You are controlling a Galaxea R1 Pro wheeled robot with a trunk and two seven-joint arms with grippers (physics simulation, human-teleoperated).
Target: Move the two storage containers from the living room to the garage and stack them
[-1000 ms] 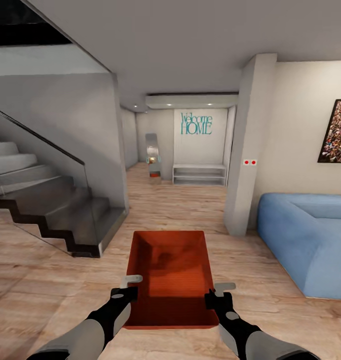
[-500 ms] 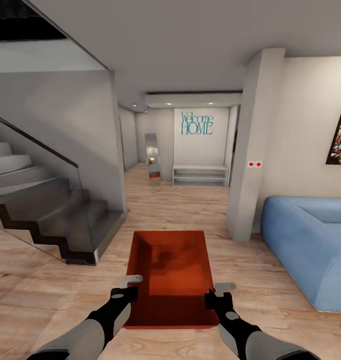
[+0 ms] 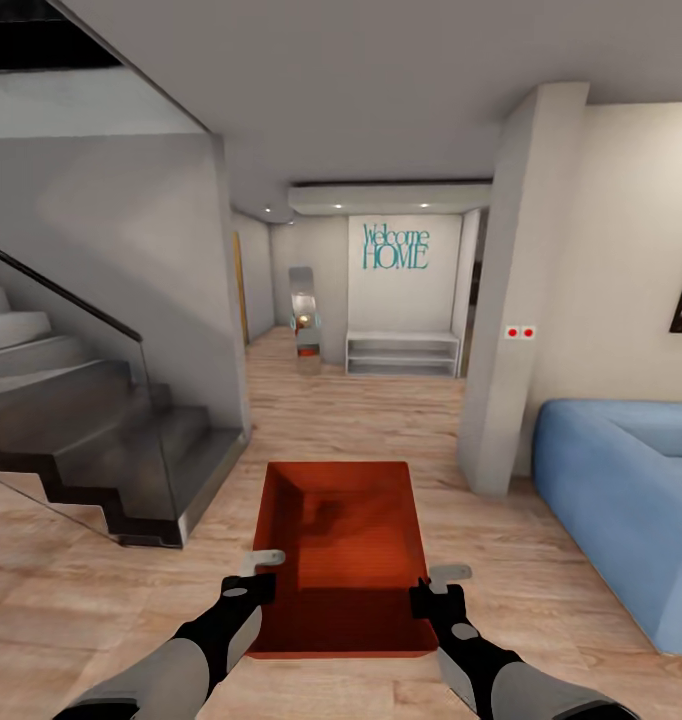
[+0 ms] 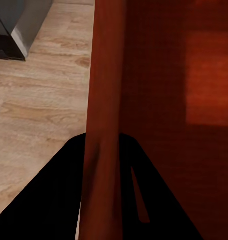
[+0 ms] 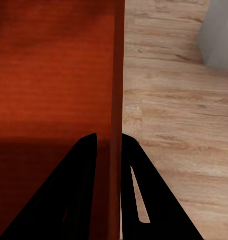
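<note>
While the robot faced the hallway beside the staircase (image 3: 91, 420), an orange-red storage container (image 3: 343, 550) hung level between both arms above the wood floor (image 3: 541, 560). The left gripper (image 3: 253, 582) clamped its left wall — the right gripper (image 3: 433, 590) pinched the right wall.

Orange-red storage container (image 3: 341, 545) held level above the wood-plank floor (image 3: 81, 600).

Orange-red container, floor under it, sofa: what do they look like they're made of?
Storage container: looks like thin rigid plastic, matte to slightly satin; uniform orange-red, thin walls pinched by the left gripper and right gripper.
Floor: light wood planks or laminate, with visible grain and plank seams; low sheen.
Sofa: probably blue fabric upholstery; soft rounded edges, no gloss. Weave is too fine to confirm.
</note>
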